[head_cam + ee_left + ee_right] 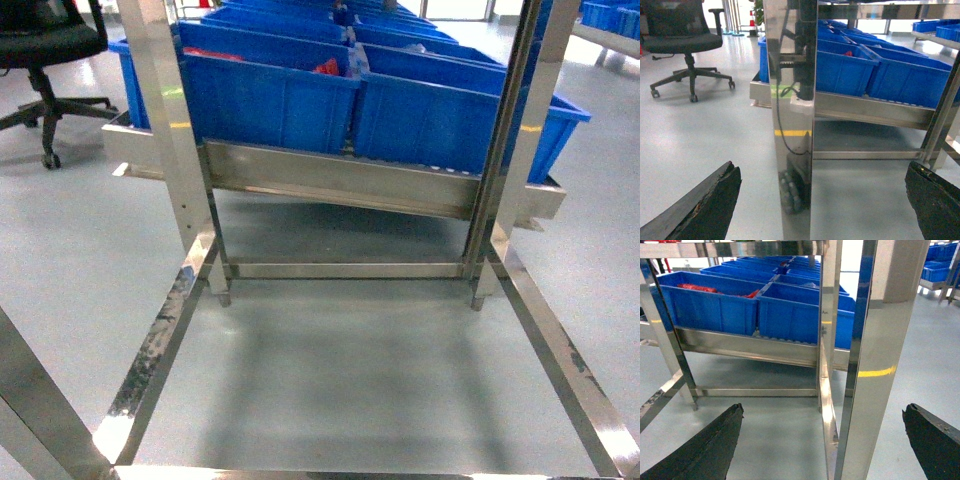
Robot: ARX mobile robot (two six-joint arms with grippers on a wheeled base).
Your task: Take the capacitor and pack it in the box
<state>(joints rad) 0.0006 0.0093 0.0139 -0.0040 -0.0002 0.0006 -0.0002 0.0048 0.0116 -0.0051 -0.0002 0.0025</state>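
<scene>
Nearest, left gripper point(822, 200) spread wide with dark fingers point(705, 210) either side of a shiny steel post point(790, 150), holding nothing; right gripper point(822, 442) likewise parted around another upright point(875, 365), also empty. Beyond, grey floor point(340, 370) framed by low steel rails point(150, 360), then blue bins point(270, 100) in rows on a steel shelf point(340, 180), some with red contents point(697, 288). Far left, a black office chair point(45, 50); no pink box or capacitor in any view.

blue bins point(270, 100), silver steel frame point(340, 180)
</scene>
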